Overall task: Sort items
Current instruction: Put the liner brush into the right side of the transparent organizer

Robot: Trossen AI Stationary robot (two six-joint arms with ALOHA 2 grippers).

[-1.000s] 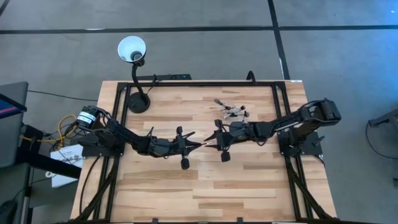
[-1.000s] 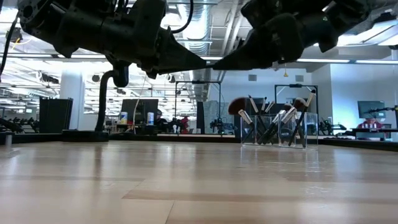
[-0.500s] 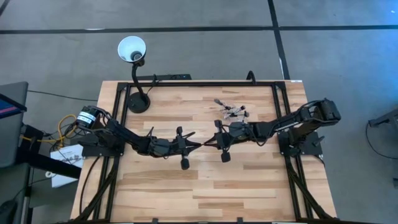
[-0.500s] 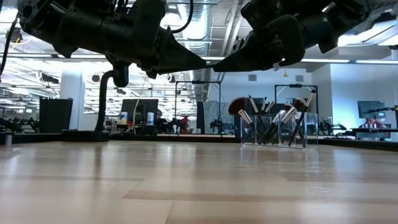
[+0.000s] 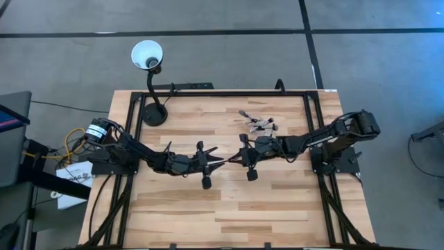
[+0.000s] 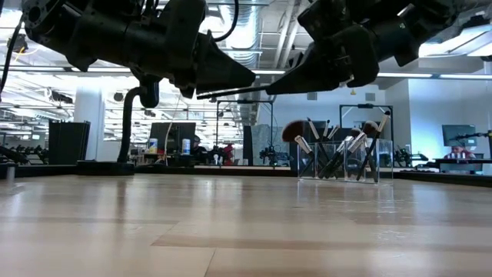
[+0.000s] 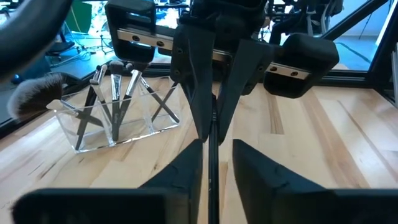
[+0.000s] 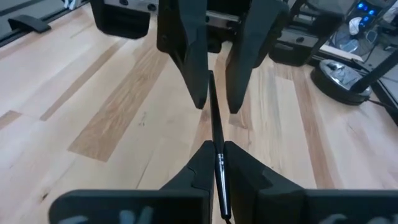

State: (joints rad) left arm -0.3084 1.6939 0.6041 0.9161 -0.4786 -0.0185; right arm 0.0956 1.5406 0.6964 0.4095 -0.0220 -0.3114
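Above the middle of the table my two grippers meet tip to tip. Between them hangs one item, a thin dark brush (image 6: 231, 93). My right gripper (image 8: 214, 149) is shut on it. My left gripper (image 7: 214, 146) is open, with a finger on either side of the brush's handle (image 7: 211, 140) and a gap to each. The other items stand bristles up in a clear plastic holder (image 5: 257, 125) on the far right part of the table, also seen in the low view (image 6: 342, 158). My right gripper pinches the brush between its two fingertips (image 8: 202, 158), at a silvery stretch of the shaft (image 8: 219, 163). The fingers come nearly level from the table's right and lie along the brush. The brush is lifted clear and reaches almost level toward the left arm.
A black gooseneck lamp (image 5: 149, 69) with a white shade stands on its round base (image 5: 154, 114) at the far left corner. A black frame (image 5: 208, 92) runs around the table's edges. The near half of the wooden table (image 5: 229, 208) is bare.
My left gripper has opened and let go of the brush, which stays in my right gripper. In the low view the brush's handle now shows below the left fingers. Neither arm has shifted.
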